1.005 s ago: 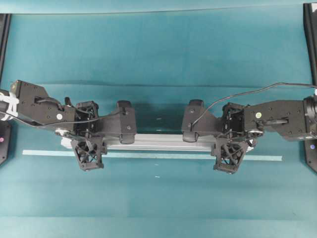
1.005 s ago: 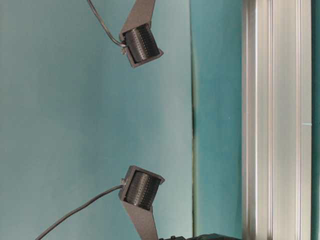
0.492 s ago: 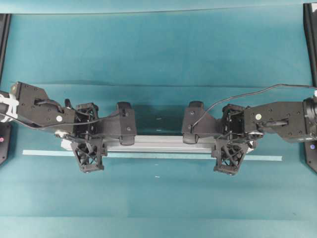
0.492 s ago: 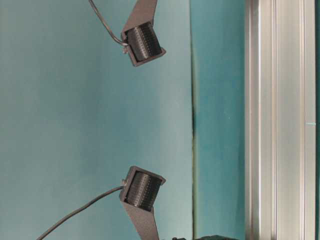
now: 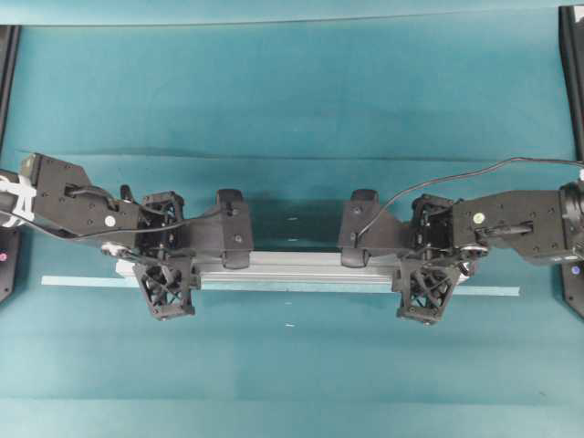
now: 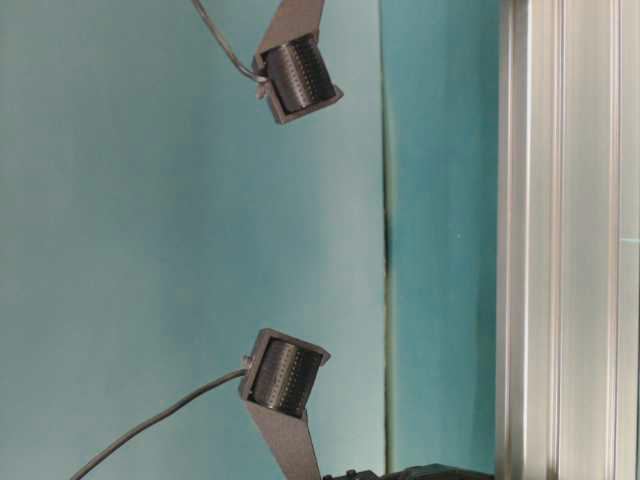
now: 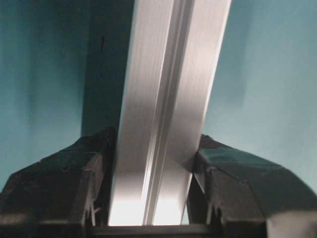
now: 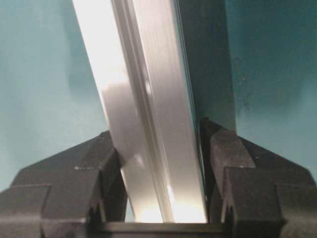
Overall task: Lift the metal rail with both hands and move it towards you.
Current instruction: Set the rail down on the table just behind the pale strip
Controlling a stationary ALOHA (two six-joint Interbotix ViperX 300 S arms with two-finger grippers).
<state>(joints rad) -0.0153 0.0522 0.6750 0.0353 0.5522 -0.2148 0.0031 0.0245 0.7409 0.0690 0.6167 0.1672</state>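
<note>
The metal rail (image 5: 292,265) is a long grooved silver bar lying left to right across the teal table's middle. My left gripper (image 5: 164,259) is shut on its left end and my right gripper (image 5: 426,263) is shut on its right end. In the left wrist view the rail (image 7: 163,114) runs between the black fingers (image 7: 64,178), which press on both its sides, as the left gripper (image 7: 156,144) holds it. The right wrist view shows the same clamp, the right gripper (image 8: 156,134) shut on the rail (image 8: 143,99). At table level the rail (image 6: 565,240) fills the right side.
A thin pale tape strip (image 5: 488,291) lies on the table just in front of the rail. Black frame posts (image 5: 571,64) stand at the side edges. A black cable (image 5: 474,172) loops over the right arm. Two wrist cameras (image 6: 285,375) show at table level.
Both grippers and the rail have shifted slightly towards the near edge, closer to the tape strip. At table level the rail has slid right.
</note>
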